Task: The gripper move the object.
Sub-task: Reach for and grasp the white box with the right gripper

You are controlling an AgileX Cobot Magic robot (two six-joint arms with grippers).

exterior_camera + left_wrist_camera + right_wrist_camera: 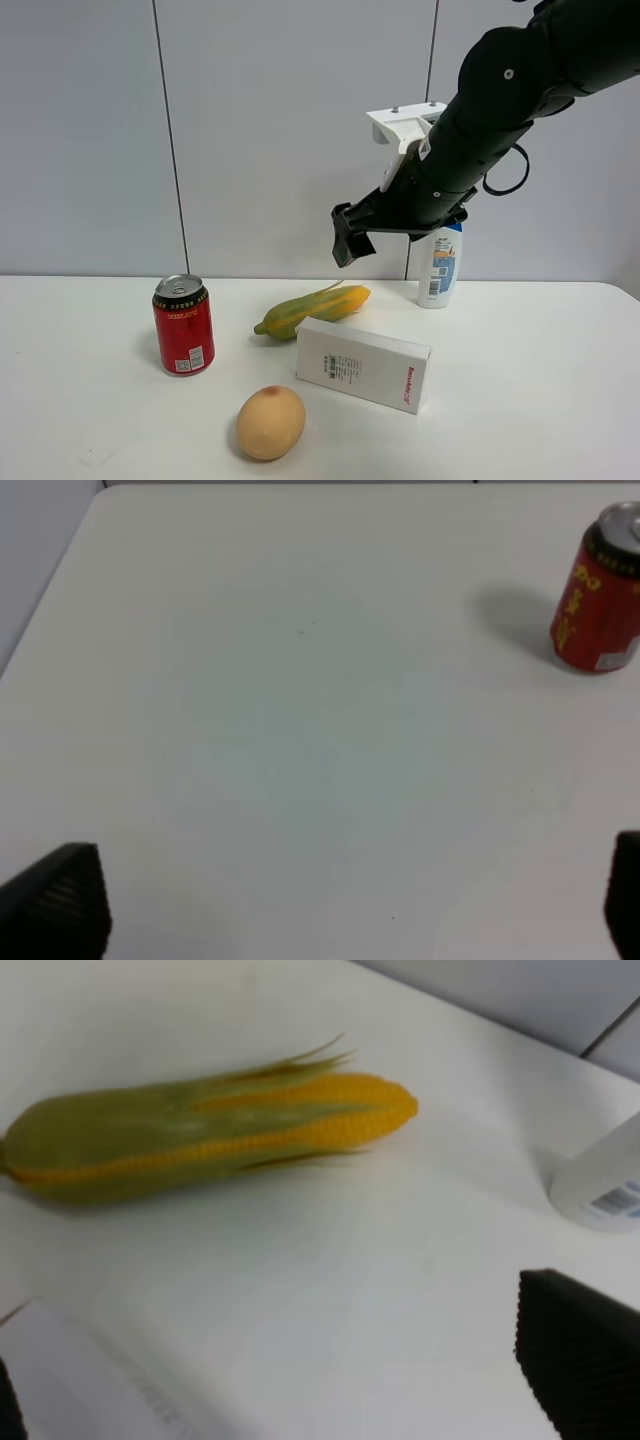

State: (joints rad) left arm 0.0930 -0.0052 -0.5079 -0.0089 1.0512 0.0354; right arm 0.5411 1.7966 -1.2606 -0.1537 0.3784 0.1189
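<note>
white carton (pixel 363 364) stands on its long narrow edge on the table (pixel 540 400), about mid-table, set at a slant with its red lettering on the side face at the right end. it touches nothing that i can see. just behind it the corn (pixel 312 310) lies on its side, husk half peeled back, and a red can (pixel 183 325) stands upright well off to the left. a round yellow-orange fruit (pixel 270 422) sits in front, between can and carton. at the back a white bottle (pixel 439 262) stands by the wall, its top hidden by the arm.

from the right, the right gripper (pixel 345 248) hangs in the air above the corn, well clear of the table and holding nothing. its wrist camera shows the fingers (pixel 580 1360) spread wide (one at each edge of the frame), with the corn (pixel 200 1135) below and a corner of the carton (pixel 70 1380) just in view.

only the wrist camera shows the left gripper (pixel 340 900). its fingertips (pixel 55 900) are far apart over bare table, empty, with the can (pixel 597 600) standing well away.
</note>
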